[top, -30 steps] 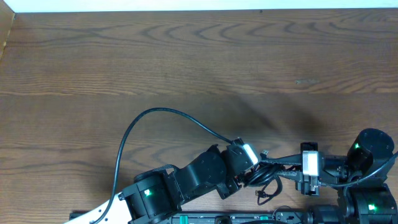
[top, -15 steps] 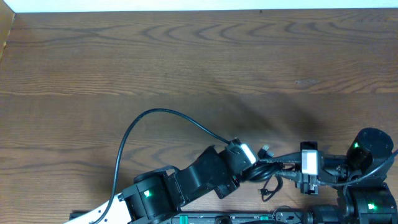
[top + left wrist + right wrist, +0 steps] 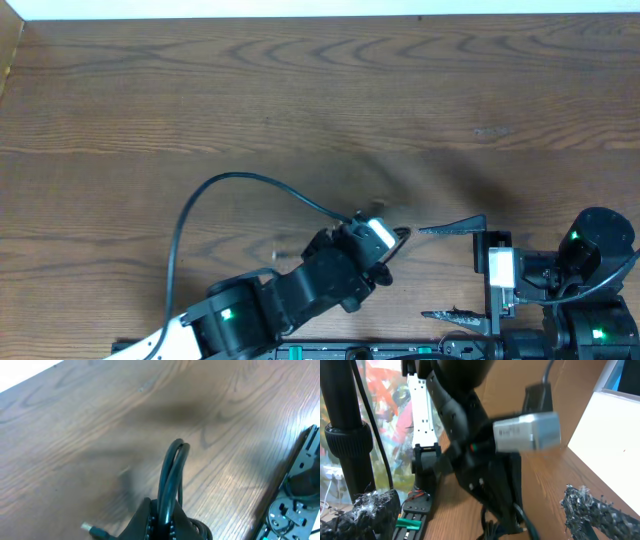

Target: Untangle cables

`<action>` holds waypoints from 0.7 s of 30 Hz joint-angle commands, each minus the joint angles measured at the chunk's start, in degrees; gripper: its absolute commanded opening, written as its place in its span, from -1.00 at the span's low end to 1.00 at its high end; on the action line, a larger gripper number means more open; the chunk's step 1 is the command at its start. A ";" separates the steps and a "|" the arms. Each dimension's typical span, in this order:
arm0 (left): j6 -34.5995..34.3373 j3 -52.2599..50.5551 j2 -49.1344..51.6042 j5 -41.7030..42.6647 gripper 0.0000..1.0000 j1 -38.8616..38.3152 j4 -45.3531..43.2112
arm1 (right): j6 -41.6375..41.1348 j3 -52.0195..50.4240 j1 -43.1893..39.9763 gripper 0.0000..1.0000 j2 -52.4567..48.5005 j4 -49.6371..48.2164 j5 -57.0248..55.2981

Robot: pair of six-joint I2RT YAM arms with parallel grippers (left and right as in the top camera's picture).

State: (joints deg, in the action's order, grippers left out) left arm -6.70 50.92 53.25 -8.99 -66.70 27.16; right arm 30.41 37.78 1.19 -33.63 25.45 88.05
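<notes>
Item: cables (image 3: pixel 172 472), thin black cords held as one bundle. Several strands run side by side and rise as a narrow upright loop out of the left gripper (image 3: pixel 162 519), which is closed tight on them near the loop's base. One small plug end (image 3: pixel 94 530) pokes out low beside the fingers, above the table (image 3: pixel 300 90). In the overhead view the bundle sits at the tip of the left arm, near the table's front edge and right of centre; the number of cords in it cannot be told. Right gripper (image 3: pixel 421 272): spread wide, holding nothing, its two fingers pointing toward the left gripper, near the bundle but apart from it. Also present: the thick black wire (image 3: pixel 230 180) arching from the left arm, no part of the job. Step in hand, as judged: the right gripper takes a single cord from the clamped bundle so the two can draw it apart. Handling notes: hold the left clamp firm and the bundle clear of the wood so the loop hangs free. Bring the right fingers in on one strand only, best at the protruding plug or the loop's outer strand, where cords look separable. Close fully before pulling, then pull slowly away from the left gripper, checking that the whole bundle does not drag along. Risk: pinching two cords at once, which would likely tighten the tangle.
</notes>
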 commanded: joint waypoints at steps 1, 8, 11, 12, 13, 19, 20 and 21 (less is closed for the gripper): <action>-0.85 -0.04 -3.19 -1.22 -0.85 0.13 -0.39 | -0.17 1.11 -0.02 0.98 0.20 0.09 -0.28; -0.90 -0.04 -7.06 -2.62 -0.85 0.13 -1.31 | -8.04 1.11 -0.02 0.99 0.20 1.03 -13.22; -0.90 -0.04 -7.96 -1.70 -0.85 0.13 -2.03 | -10.71 1.11 -0.02 0.98 0.20 1.01 -16.87; -0.87 -0.04 -8.04 -0.28 -0.85 0.13 -2.56 | -10.71 1.11 -0.02 0.99 0.20 1.01 -17.14; -0.87 -0.04 -8.02 1.11 -0.86 0.13 -3.19 | -10.71 1.11 -0.02 0.98 0.20 1.01 -17.22; -0.85 -0.04 -7.23 11.02 -0.85 0.13 -8.92 | -12.33 1.11 -0.02 0.98 0.20 1.05 -20.70; -0.74 -0.04 -7.06 13.03 -0.85 0.13 -9.86 | -13.79 1.11 -0.02 0.99 0.20 1.05 -23.02; -0.15 -0.04 -6.84 15.54 -0.85 0.13 -10.88 | -15.87 1.11 -0.02 0.98 0.20 1.07 -26.27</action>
State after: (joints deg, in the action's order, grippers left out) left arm -7.42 50.92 46.33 -1.45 -66.70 18.24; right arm 19.53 37.78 1.19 -33.63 26.33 69.10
